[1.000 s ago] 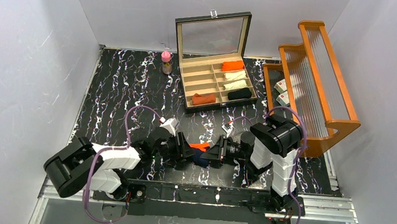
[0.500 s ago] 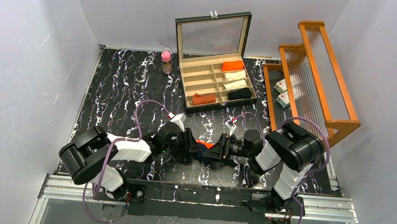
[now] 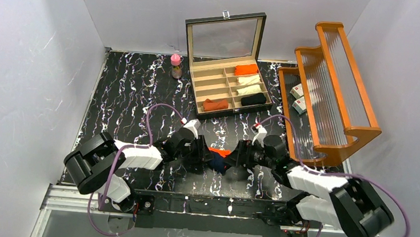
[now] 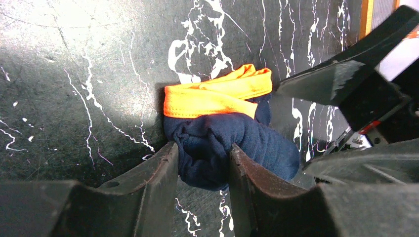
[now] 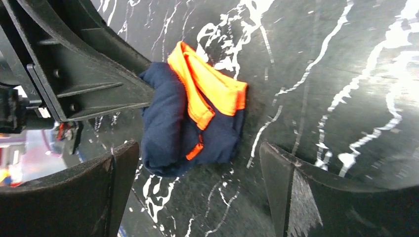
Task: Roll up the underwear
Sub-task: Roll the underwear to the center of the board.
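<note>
One underwear roll (image 4: 232, 131) — left gripper (image 4: 203, 152) pinching it.

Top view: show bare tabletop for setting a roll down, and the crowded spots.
Bare: the black marbled table left of the pink-capped bottle and wooden compartment case, to the left wall. Crowded: front centre, where the left gripper and right gripper flank the navy, orange-trimmed underwear, and the right side, taken by the orange wooden rack.
</note>
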Action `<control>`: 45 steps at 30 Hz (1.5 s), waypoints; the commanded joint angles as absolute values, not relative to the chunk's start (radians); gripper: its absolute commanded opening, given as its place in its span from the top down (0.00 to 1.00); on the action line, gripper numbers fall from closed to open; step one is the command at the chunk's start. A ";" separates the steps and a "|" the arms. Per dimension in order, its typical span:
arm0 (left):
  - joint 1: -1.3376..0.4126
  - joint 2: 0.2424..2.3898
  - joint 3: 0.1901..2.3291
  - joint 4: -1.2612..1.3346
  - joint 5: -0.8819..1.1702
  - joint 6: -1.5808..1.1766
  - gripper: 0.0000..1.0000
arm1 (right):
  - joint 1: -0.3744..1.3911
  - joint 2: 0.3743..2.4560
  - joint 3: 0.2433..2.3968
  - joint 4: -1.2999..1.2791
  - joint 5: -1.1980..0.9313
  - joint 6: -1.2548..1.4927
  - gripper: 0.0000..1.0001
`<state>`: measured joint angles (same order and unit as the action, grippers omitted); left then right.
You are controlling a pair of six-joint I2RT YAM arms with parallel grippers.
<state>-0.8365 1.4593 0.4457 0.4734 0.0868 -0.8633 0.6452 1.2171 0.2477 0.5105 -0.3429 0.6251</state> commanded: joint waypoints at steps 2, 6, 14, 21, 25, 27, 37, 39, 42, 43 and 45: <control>-0.847 1.499 0.409 0.243 0.037 -0.797 0.79 | 0.640 1.009 0.315 0.254 -0.169 0.540 0.01; -0.848 1.499 0.413 0.250 0.044 -0.800 0.79 | 0.640 0.978 0.284 0.298 -0.173 0.632 0.01; -0.848 1.508 0.425 0.229 0.047 -0.806 0.79 | 0.717 1.044 0.383 0.280 -0.153 0.390 0.34; -0.848 1.524 0.442 0.215 0.062 -0.808 0.79 | 1.029 1.105 0.388 0.396 0.117 0.092 0.39; -0.848 1.526 0.449 0.207 0.068 -0.806 0.79 | 1.064 1.195 0.427 0.407 0.171 0.053 0.41; -0.849 1.524 0.449 0.207 0.069 -0.811 0.79 | 1.067 1.237 0.447 0.404 0.189 0.051 0.43; -0.848 1.471 0.439 0.173 0.051 -0.813 0.78 | 1.068 1.332 0.416 0.380 0.168 0.224 0.72; -0.848 1.460 0.440 0.168 0.050 -0.813 0.77 | 1.067 1.340 0.404 0.365 0.192 0.291 0.82; -0.849 1.440 0.440 0.164 0.048 -0.814 0.71 | 1.056 1.333 0.369 0.355 0.208 0.427 0.90; -0.848 1.432 0.440 0.166 0.047 -0.814 0.67 | 1.046 1.329 0.351 0.361 0.196 0.475 0.91; -0.848 1.413 0.440 0.173 0.051 -0.820 0.57 | 1.008 1.322 0.310 0.381 0.146 0.571 0.92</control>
<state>-0.8398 1.4269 0.4844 0.3531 0.0747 -0.8553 1.0519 1.3094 0.3975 0.4347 0.1781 0.3481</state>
